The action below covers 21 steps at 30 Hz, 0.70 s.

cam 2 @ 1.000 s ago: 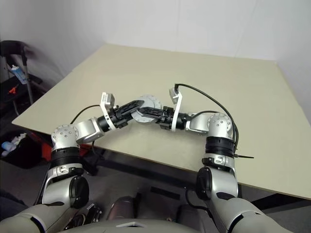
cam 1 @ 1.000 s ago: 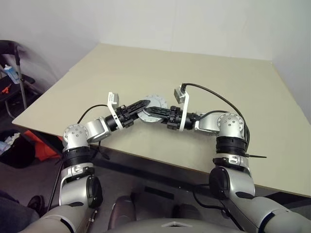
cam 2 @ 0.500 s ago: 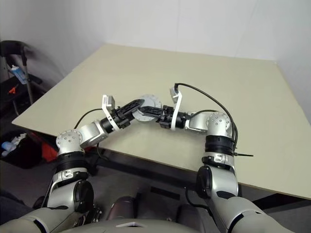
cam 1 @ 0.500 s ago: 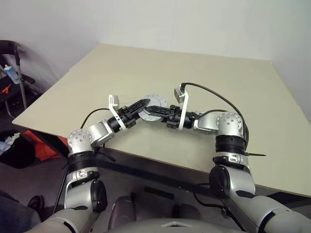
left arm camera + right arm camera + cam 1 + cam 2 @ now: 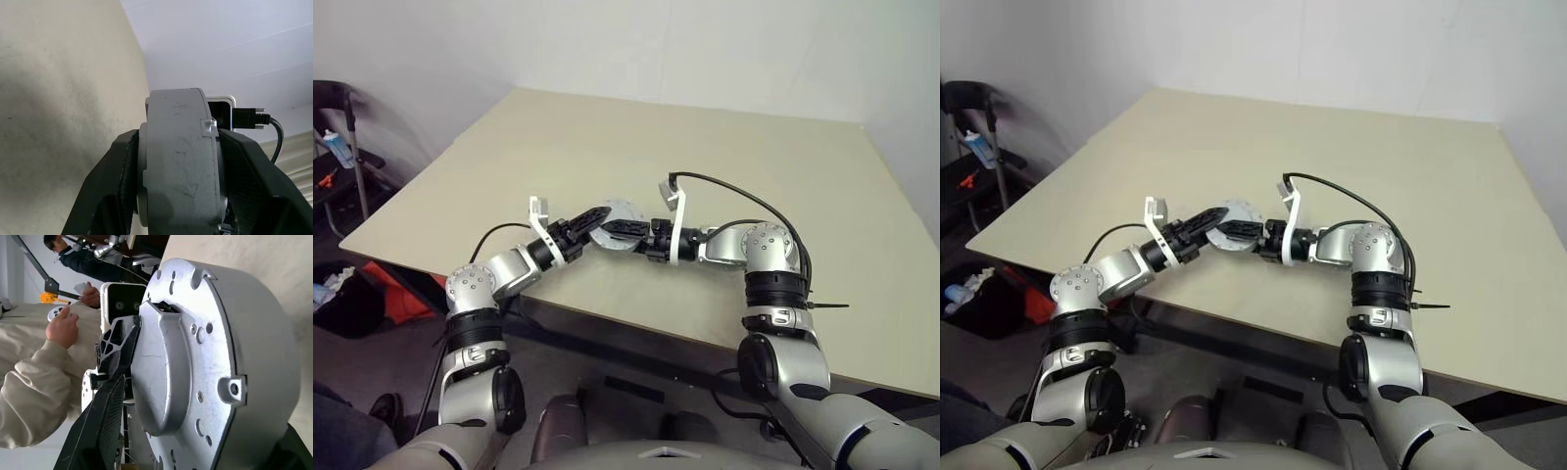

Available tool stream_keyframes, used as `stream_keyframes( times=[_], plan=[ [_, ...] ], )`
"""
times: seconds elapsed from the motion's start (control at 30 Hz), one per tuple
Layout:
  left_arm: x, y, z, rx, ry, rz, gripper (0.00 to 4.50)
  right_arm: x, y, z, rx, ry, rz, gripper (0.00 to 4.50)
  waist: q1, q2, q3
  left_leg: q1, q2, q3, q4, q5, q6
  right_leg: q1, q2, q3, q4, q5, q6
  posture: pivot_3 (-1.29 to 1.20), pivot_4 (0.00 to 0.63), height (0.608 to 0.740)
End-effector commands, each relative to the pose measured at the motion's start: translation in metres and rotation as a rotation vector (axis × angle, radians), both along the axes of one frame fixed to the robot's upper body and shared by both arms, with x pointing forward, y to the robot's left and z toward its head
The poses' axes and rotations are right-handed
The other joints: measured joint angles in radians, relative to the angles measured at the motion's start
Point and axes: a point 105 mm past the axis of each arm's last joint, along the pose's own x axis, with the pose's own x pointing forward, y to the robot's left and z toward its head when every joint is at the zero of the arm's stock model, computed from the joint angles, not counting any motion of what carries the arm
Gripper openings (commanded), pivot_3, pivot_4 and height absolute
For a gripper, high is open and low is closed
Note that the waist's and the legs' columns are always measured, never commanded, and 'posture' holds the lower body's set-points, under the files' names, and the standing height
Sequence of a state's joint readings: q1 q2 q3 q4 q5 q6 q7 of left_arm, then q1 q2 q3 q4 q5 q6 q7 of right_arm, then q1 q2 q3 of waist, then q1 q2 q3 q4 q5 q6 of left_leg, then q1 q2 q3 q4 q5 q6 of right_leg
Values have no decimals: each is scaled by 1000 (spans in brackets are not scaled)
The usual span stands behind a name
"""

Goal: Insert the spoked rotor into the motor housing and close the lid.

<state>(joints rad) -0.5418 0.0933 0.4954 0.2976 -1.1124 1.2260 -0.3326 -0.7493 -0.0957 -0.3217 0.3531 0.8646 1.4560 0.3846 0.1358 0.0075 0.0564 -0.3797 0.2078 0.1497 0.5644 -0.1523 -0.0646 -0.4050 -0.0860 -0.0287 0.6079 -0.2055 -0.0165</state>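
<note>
We see the pale beige tabletop (image 5: 754, 157) with both arms meeting over its near part, a little left of the middle. The one container here is the motor housing (image 5: 621, 210), a low round silver metal drum, and it is held up off the table between the two grippers. We cannot see what is inside it. The left wrist view shows only its plain grey side wall (image 5: 178, 161), and the right wrist view shows a closed silver face (image 5: 205, 357) with a raised middle hub, small screw holes and lugs at the rim. Coming from the left, the left gripper (image 5: 591, 217) is clenched on the housing. Its two black fingers (image 5: 105, 196) press on the drum's two flat faces, with the rim standing edge-on between them. From the right, the right gripper (image 5: 625, 231) reaches across the housing's near side. Its fingers stand spread wide and released, one finger (image 5: 115, 362) beside the raised hub and the other past the rim on the opposite side, so the housing lies between them. Beyond the housing, the right wrist view also shows a person's hand (image 5: 61, 325) and beige sleeve (image 5: 29, 396).
</note>
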Motion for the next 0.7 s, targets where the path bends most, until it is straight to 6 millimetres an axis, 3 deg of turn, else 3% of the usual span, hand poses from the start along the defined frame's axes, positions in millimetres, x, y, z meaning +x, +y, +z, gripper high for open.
stream_keyframes(
  times=[0.03, 0.47, 0.6, 0.7],
  plan=[
    [6, -1, 22, -58, -66, 16, 2284, 5, 0, 13, -6, -65, -19, 3718, 0, 0, 0, 0, 0, 0, 0, 0, 0, 0, 0, 0, 0, 0, 0, 0, 0, 740],
    [18, 23, 20, -125, -35, 184, 2284, 15, -6, 3, -54, -56, -87, 3718, -1, 0, 0, 0, 0, 0, 0, 0, 0, 0, 0, 0, 0, 0, 0, 0, 0, 740],
    [24, 41, 23, -143, -49, 272, 2284, 21, -11, -1, -69, -58, -125, 3718, -1, 0, 0, 0, 0, 0, 1, 0, 0, 0, 0, 0, 0, 0, 0, 0, 0, 740],
    [33, 66, 20, -134, -49, 400, 2284, 25, -16, 0, -58, -59, -159, 3718, -2, 0, 0, 0, 0, 0, 1, 0, 0, 0, 0, 0, 0, 0, 0, 0, 0, 740]
  ],
)
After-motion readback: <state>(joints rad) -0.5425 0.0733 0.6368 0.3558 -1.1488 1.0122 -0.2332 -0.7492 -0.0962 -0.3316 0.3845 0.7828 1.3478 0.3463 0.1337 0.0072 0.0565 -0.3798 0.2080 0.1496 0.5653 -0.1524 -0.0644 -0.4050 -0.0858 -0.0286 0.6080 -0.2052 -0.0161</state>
